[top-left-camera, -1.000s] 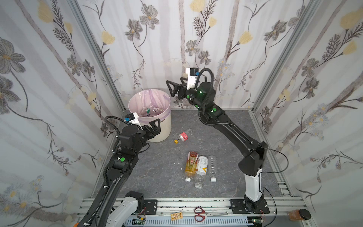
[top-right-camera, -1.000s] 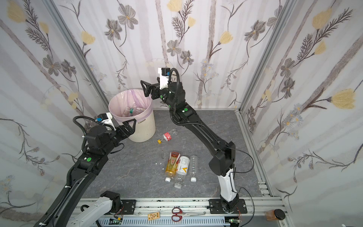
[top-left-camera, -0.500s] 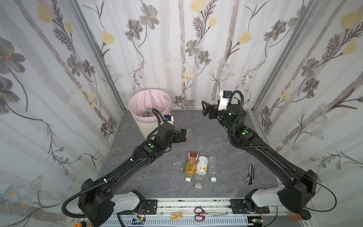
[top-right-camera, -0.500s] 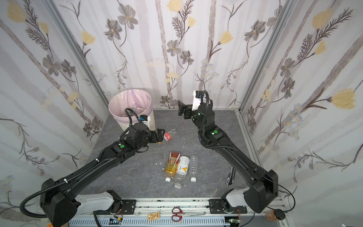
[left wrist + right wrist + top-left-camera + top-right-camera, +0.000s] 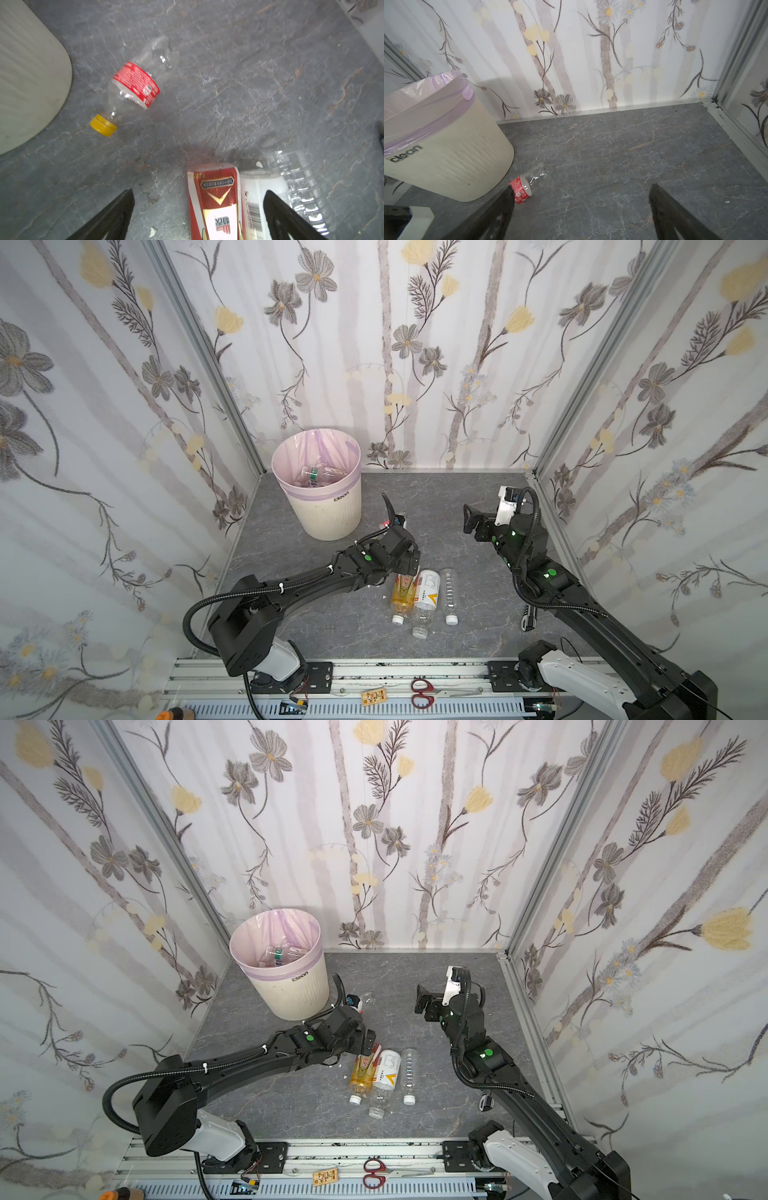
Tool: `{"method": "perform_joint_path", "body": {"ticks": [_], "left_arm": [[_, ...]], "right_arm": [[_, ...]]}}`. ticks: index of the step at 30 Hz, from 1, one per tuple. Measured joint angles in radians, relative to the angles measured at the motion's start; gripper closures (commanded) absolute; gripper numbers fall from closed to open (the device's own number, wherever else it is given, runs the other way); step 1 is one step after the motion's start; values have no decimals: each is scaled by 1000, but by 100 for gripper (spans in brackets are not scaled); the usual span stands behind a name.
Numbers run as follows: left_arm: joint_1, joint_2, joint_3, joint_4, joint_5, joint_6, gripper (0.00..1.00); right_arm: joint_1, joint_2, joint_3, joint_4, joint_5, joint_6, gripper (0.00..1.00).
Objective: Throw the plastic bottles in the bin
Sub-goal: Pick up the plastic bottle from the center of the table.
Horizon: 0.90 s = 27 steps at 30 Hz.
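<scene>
The cream bin (image 5: 328, 514) with its pink liner stands at the back left, and several bottles (image 5: 316, 477) lie inside it. Three bottles lie side by side mid-floor: a red-and-yellow labelled one (image 5: 402, 593), a white labelled one (image 5: 428, 588) and a clear one (image 5: 449, 593). My left gripper (image 5: 409, 564) hangs open over their far ends; in the left wrist view the left gripper (image 5: 198, 192) straddles the red-and-yellow bottle (image 5: 216, 203). A red-labelled, yellow-capped bottle (image 5: 135, 83) lies beside the bin. My right gripper (image 5: 471, 522) is open over bare floor at the back right.
A dark utility knife (image 5: 528, 616) lies on the floor, partly under the right arm. Red-handled scissors (image 5: 422, 693) rest on the front rail. Floral walls close in the left, back and right sides.
The left arm has swung from beside the bin out to the three bottles in the middle. The right arm has moved from over the bin to the back right and lower. Both grippers stayed open.
</scene>
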Motion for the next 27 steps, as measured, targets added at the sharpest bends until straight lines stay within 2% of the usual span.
{"method": "perform_joint_path", "body": {"ticks": [8, 19, 27], "left_arm": [[-77, 93, -8, -34, 24, -78, 0], [-80, 103, -48, -63, 12, -142, 0], [-82, 146, -48, -55, 5, -155, 11]], "right_arm": [[-7, -98, -128, -38, 14, 31, 0], [-8, -164, -169, -37, 15, 46, 0], [-9, -180, -195, -35, 14, 53, 0]]}}
